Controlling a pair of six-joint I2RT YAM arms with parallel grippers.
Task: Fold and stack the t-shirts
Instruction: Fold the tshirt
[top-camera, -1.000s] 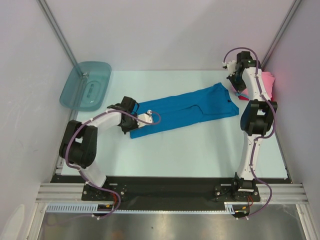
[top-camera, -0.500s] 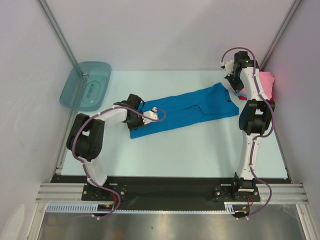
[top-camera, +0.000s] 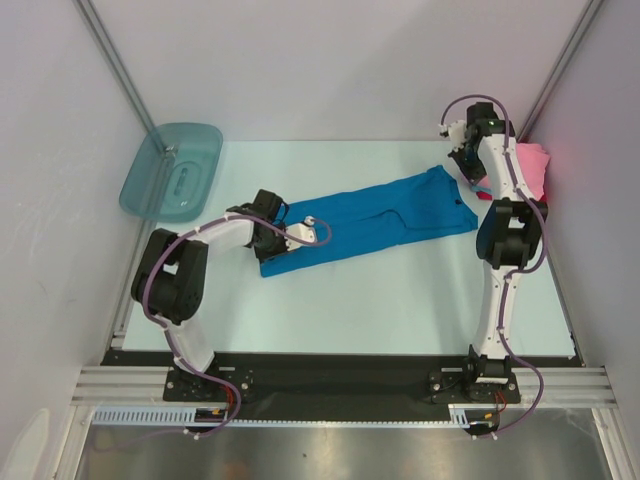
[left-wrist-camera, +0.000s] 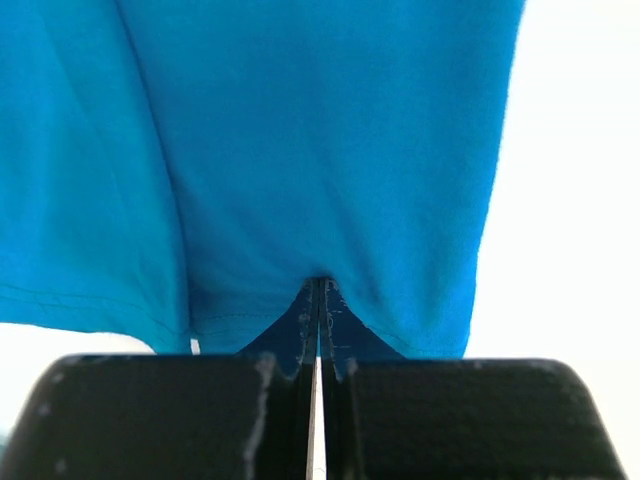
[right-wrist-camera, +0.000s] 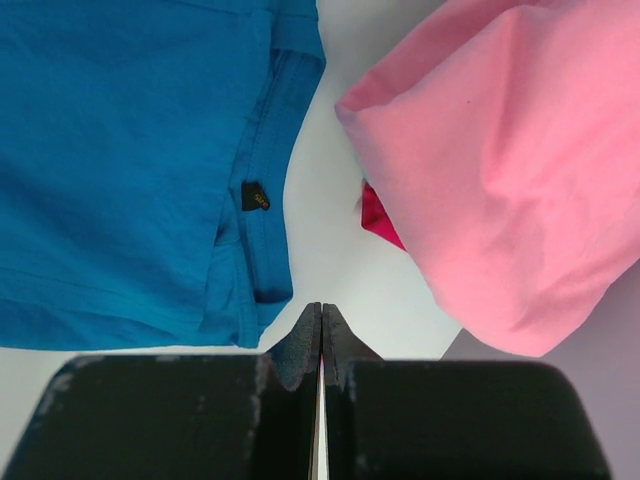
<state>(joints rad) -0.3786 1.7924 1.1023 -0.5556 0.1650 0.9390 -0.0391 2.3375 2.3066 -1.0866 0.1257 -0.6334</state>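
A bright blue t-shirt lies stretched out in a long strip across the middle of the table. My left gripper is at its lower-left end, shut. In the left wrist view its tips touch the blue cloth at the hem, and I see no cloth between them. A pink t-shirt is bunched at the far right, with a red edge showing under the pink cloth. My right gripper hangs shut and empty over bare table between the blue collar and the pink shirt.
A translucent teal tub leans at the far left corner. White walls close in the table on the left, back and right. The pink shirt lies against the right wall.
My left arm has swung right and in, bringing its shut gripper further onto the blue shirt's lower-left end. The right arm has shifted slightly. The shirts have not moved.
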